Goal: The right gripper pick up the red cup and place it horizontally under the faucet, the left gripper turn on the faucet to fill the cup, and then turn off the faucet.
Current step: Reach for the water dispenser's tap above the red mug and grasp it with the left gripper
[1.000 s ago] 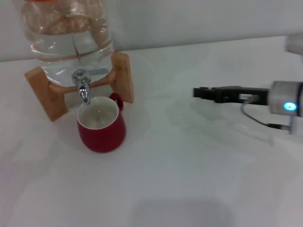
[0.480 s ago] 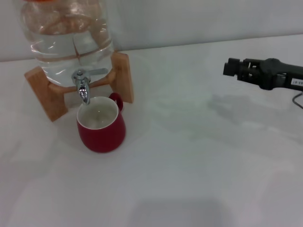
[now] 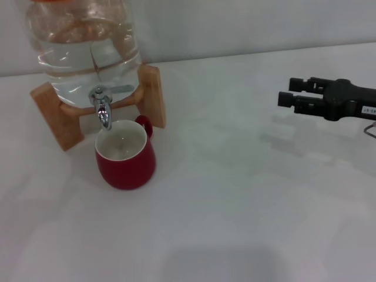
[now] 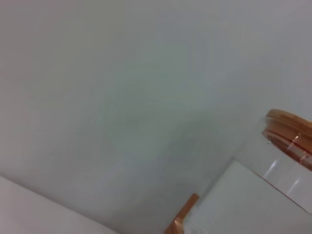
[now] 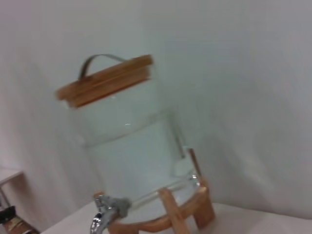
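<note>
Since half a second ago the right gripper [image 3: 286,92] has risen and shifted further toward the right edge of the head view, and its two black fingers [image 3: 299,83] now show as separate prongs with a clear gap between them, parted and holding nothing. The arm reaches in level from the right edge, fingertips aimed toward the dispenser side, hanging above the white table [image 3: 235,200].

Well away from those fingertips, far off toward the other side of the table, the red cup [image 3: 125,153] stands upright, its long axis vertical, white mouth facing up, small loop handle pointing back toward the wooden stand [image 3: 154,94]. It sits directly below the faucet [image 3: 104,106], whose chrome spout points down into the mouth and whose flat lever sticks out sideways toward the gripper's side. The glass jar [image 3: 82,47] rests on the stand.

The left gripper is out of sight; its wrist view catches only wall, a strip of table and part of the jar and stand.
</note>
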`<action>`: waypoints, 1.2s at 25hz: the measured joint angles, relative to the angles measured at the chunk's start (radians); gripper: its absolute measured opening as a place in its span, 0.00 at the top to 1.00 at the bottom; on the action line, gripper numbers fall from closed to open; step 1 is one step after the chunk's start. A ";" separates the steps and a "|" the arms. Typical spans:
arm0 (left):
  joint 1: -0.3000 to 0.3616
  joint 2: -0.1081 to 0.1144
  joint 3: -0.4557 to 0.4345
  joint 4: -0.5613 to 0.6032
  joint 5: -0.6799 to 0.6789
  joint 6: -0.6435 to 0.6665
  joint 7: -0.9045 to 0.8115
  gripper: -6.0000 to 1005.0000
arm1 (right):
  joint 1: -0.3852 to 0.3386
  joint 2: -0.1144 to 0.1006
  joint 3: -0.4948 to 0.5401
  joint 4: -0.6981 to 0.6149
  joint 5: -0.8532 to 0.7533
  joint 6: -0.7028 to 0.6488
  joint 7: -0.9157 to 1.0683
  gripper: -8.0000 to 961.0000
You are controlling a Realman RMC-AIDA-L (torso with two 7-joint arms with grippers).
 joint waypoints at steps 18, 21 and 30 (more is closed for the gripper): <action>-0.102 -0.023 0.089 0.533 0.413 -0.195 -0.456 0.20 | -0.016 0.001 0.055 0.000 -0.002 -0.027 0.066 0.37; -0.124 -0.023 0.174 0.672 0.498 -0.194 -0.567 0.20 | -0.021 0.002 0.055 0.000 -0.002 -0.058 0.069 0.37; -0.226 -0.024 0.450 1.000 0.787 -0.190 -0.775 0.20 | -0.021 0.023 0.053 0.010 -0.045 -0.165 0.068 0.37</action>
